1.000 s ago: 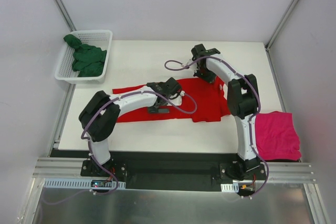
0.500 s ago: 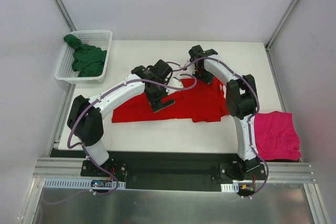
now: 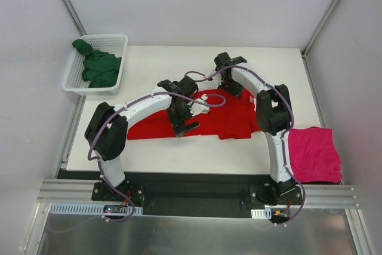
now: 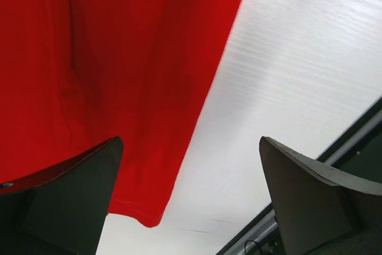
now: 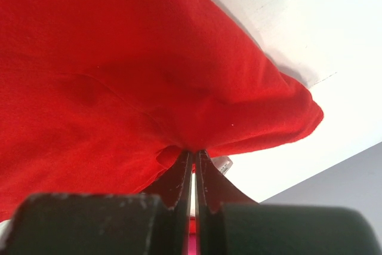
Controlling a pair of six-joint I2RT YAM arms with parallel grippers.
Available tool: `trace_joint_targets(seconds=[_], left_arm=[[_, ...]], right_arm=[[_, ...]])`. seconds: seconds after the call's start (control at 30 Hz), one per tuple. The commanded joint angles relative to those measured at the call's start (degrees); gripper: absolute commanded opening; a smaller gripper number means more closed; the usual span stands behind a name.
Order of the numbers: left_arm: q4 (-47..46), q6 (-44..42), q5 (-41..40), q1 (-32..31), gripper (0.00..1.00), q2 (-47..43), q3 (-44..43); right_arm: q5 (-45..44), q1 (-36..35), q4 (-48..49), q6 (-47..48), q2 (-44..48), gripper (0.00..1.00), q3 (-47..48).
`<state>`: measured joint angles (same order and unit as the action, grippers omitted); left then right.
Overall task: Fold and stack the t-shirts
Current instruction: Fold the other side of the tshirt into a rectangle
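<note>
The red t-shirt (image 3: 224,117) lies spread on the middle of the white table. My right gripper (image 5: 194,154) is shut on a bunched fold of it at the far edge, beside a white label (image 5: 222,165). My left gripper (image 3: 182,121) hovers open over the shirt's near hem, nothing between its fingers (image 4: 65,201). In the left wrist view a hem corner of the red t-shirt (image 4: 119,58) lies below. The magenta-pink t-shirt (image 3: 313,153) lies folded at the right near corner. The dark green t-shirt (image 3: 98,68) sits crumpled in the basket.
A white mesh basket (image 3: 71,85) stands at the table's far left corner. The table's dark near edge and rail (image 4: 358,141) run close behind the left gripper. Grey enclosure walls border the table on three sides.
The left arm has shifted its elbow and turned its wrist, with its open gripper staying over the red shirt's near edge. The right arm and its grip have not moved.
</note>
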<state>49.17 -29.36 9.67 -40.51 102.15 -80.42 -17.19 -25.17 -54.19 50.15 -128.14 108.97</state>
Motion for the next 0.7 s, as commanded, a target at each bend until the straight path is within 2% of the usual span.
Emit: trace_joint_targets(seconds=[0.0,0.17,0.67], left_arm=[[-3.63,-0.95,-3.95,-0.09,0.99,2.79,1.93],[-7.67,-2.45,-7.82,-0.01,0.99,2.62,5.88],[-11.64,-1.84,-9.41,-0.01,0.99,2.88,11.34]], right_arm=[[-1.0,-0.5,-1.44,-1.2,0.17,0.01,1.69],[-1.09,-0.58,-1.44,-1.28,0.26,0.01,1.77],[-1.88,-0.5,-1.35,-0.32,-0.09,0.01,3.27]])
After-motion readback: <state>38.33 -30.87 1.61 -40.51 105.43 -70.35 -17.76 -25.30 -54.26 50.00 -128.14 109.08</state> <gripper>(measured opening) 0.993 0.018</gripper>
